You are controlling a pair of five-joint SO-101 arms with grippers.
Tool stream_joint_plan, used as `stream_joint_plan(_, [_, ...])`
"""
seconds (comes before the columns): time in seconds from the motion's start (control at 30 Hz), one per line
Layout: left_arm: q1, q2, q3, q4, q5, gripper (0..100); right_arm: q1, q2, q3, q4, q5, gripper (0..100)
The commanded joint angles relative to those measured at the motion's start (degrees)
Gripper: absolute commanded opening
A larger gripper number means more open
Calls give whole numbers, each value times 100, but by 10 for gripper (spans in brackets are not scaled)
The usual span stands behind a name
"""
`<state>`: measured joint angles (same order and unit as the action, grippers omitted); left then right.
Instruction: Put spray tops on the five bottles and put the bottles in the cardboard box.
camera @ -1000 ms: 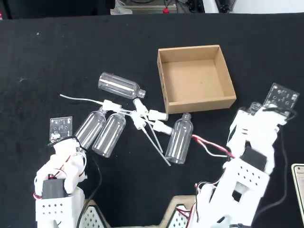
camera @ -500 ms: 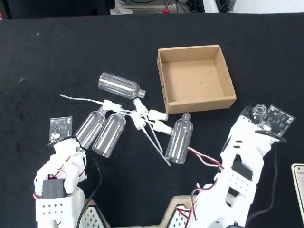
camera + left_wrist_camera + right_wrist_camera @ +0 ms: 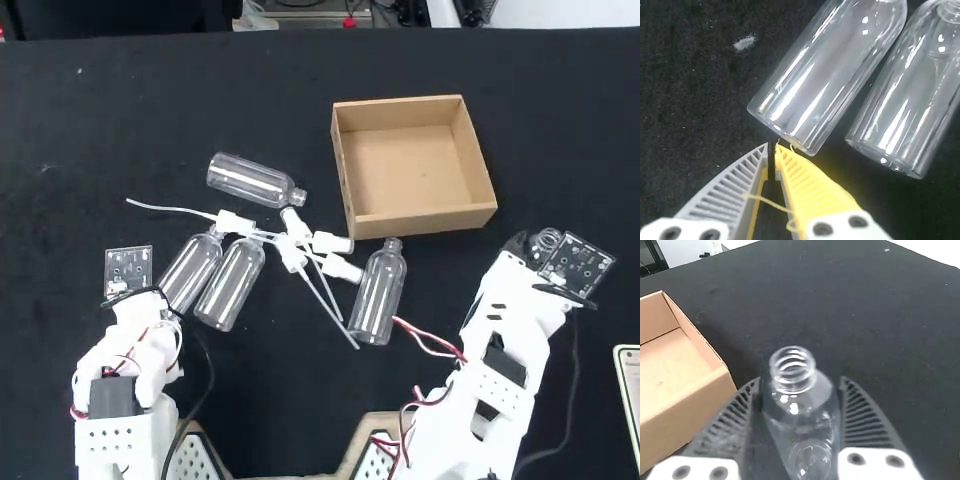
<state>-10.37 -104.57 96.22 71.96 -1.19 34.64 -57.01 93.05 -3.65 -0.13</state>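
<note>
1. Cardboard box (image 3: 413,165) sits on the black table (image 3: 100,100) - open top, bare brown floor showing.
2. Right pincer (image 3: 800,382) is opening around a capless bottle (image 3: 795,395) near the box; threaded neck up, long axis near upright.
3. Left pincer (image 3: 772,149) is closed on nothing, tips just beside the base of one of the paired bottles (image 3: 825,75).
4. Paired bottles lie side by side, necks toward the spray tops (image 3: 330,241).
5. Far bottle (image 3: 253,180) lies flat - neck toward the box.
6. Lone bottle (image 3: 378,293) lies flat, neck toward the box's front wall.
</note>
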Motion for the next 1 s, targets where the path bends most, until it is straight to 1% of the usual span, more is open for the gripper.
stream_joint_plan(0.0, [-22,-18,110,-123,44,30,79,101,57,-18,0,245])
stream_joint_plan(0.53, [-22,-18,110,-123,44,30,70,110,57,-18,26,241])
stream_joint_plan(0.63, [-22,-18,110,-123,44,30,-44,110,57,-18,422,251])
stream_joint_plan(0.8, [-22,-18,110,-123,44,30,-176,101,-4,404,879,351])
stream_joint_plan(0.97, [-22,-18,110,-123,44,30,-185,101,-4,422,923,325])
